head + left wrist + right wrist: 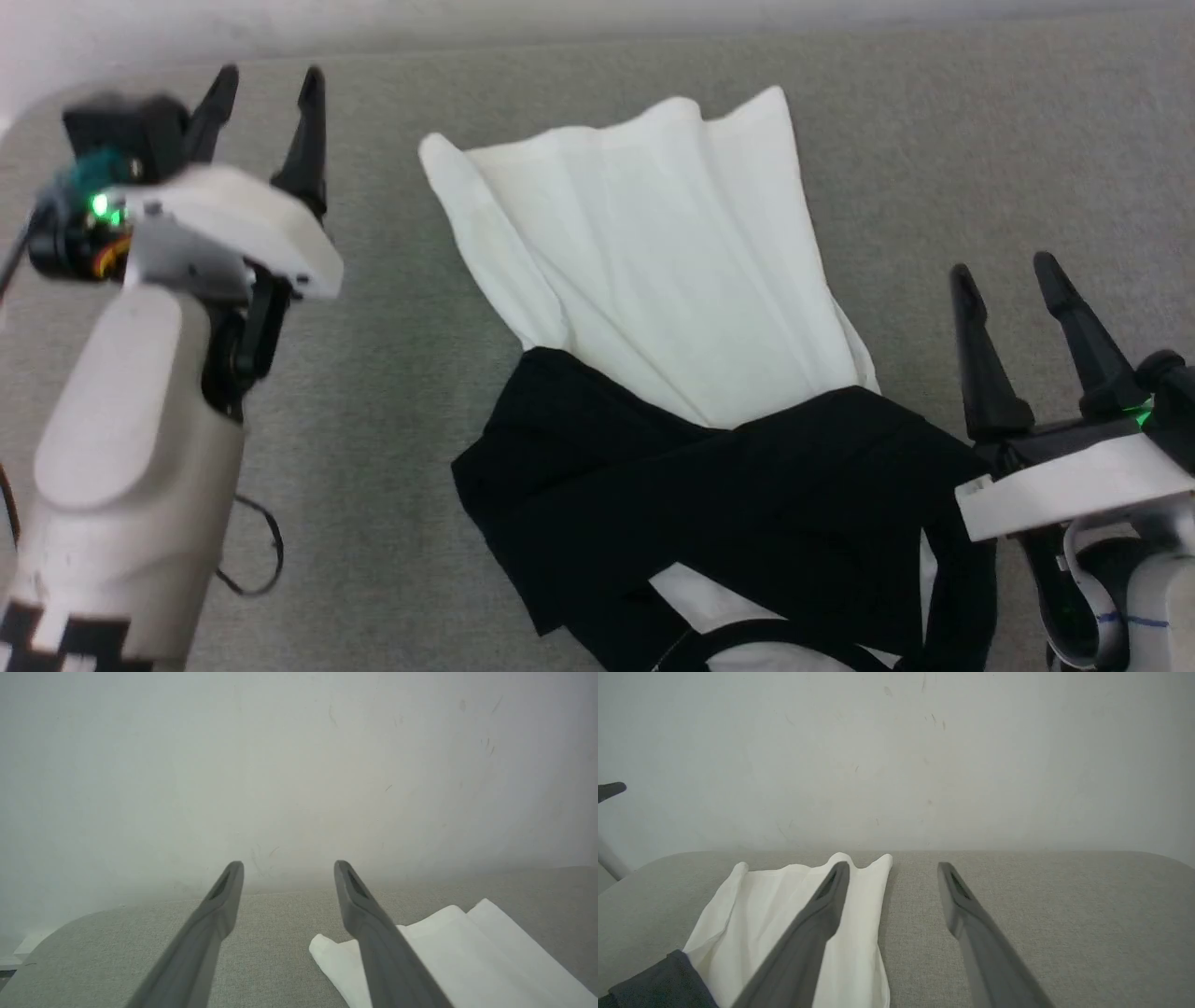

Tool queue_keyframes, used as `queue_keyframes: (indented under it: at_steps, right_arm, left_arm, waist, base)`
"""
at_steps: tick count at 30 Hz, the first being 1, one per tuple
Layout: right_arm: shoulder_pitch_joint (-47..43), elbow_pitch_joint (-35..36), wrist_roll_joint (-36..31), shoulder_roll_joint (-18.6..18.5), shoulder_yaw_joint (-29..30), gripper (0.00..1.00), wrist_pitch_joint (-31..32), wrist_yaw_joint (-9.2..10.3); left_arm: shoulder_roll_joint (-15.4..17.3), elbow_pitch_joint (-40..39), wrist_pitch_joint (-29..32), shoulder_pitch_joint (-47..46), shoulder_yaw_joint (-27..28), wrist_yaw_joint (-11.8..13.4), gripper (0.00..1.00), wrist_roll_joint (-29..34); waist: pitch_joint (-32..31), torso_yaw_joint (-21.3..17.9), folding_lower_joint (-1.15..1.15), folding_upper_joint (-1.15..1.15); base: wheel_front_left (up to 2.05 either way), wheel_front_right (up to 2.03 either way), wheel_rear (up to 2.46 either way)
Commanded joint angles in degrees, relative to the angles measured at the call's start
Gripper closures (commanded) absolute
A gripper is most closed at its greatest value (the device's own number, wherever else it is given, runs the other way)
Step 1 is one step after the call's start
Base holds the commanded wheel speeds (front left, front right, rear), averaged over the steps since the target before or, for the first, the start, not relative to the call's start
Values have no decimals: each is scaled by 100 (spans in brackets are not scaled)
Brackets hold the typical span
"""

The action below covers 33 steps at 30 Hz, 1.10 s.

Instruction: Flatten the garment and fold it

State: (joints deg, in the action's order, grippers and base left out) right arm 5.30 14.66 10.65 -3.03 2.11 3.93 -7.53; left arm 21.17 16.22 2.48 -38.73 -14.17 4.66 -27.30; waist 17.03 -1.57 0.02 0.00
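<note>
The shirt point(672, 308) lies crumpled on the grey surface point(980, 121), black sleeves point(728, 495) crossed over its near end (perhaps tangled; hard to tell). Left gripper point(269, 84) and right gripper point(1004, 266) hang spread, empty. Pinching stacked layers could drag the heap instead of flattening it.

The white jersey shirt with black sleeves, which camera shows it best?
Head view: the white jersey shirt with long black sleeves lies almost whole, sleeves lying across it. Left wrist view catches a white corner; right wrist view, white cloth and a bit of black sleeve.
</note>
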Motion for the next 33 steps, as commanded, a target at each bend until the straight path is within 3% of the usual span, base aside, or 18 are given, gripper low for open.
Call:
queue_keyframes:
  at_steps: [1, 7, 15, 22, 23, 24, 25, 26, 30, 33]
  right_arm:
    - [71, -24, 50, 14, -12, 0, -24, 4]
    - [222, -199, 194, 14, -193, 0, -123, 4]
    - [284, -429, 369, 14, -337, 0, -216, 4]
    - [296, -602, 474, 15, -389, 0, -283, 4]
    - [297, -619, 479, 15, -386, 0, -285, 4]
    - [298, -633, 479, 15, -376, 0, -285, 4]
    - [300, -647, 484, 15, -357, 0, -282, 4]
    - [307, -663, 490, 15, -333, 0, -273, 4]
    - [371, -778, 492, 15, -224, 0, -212, 4]
    - [416, -854, 452, 15, -184, 0, -171, 4]
  left_arm:
    - [16, 114, 74, -126, -45, -56, 0, -25]
    - [60, 1492, 1238, -1209, -316, -522, 0, -223]
    - [251, 2964, 2592, -1702, -463, -701, 0, -411]
    - [118, 3850, 3676, -1586, -596, -828, 0, -662]
    - [92, 3939, 3847, -1559, -614, -851, 13, -705]
    - [63, 3999, 3984, -1537, -637, -878, 58, -736]
    - [30, 4023, 4045, -1526, -651, -905, 89, -765]
    - [-4, 4017, 4027, -1525, -654, -919, 100, -784]
    - [-155, 3887, 3658, -1494, -725, -1007, 100, -774]
    - [-197, 3712, 2893, -1522, -779, -962, 100, -598]
  waist:
    - [457, -426, -2, 0]
    - [750, -788, -2, 0]
    - [1007, -1116, -2, 0]
    - [1059, -1215, -2, 0]
    - [1053, -1218, -2, 0]
    - [1049, -1215, -2, 0]
    - [1044, -1203, -2, 0]
    - [1039, -1185, -2, 0]
    - [946, -1048, -2, 0]
    - [848, -917, -2, 0]
  base:
    - [0, 0, 0]
    - [0, 0, 0]
    - [0, 0, 0]
    - [0, 0, 0]
    - [0, 0, 0]
    - [0, 0, 0]
    - [0, 0, 0]
    - [0, 0, 0]
    - [0, 0, 0]
    - [0, 0, 0]
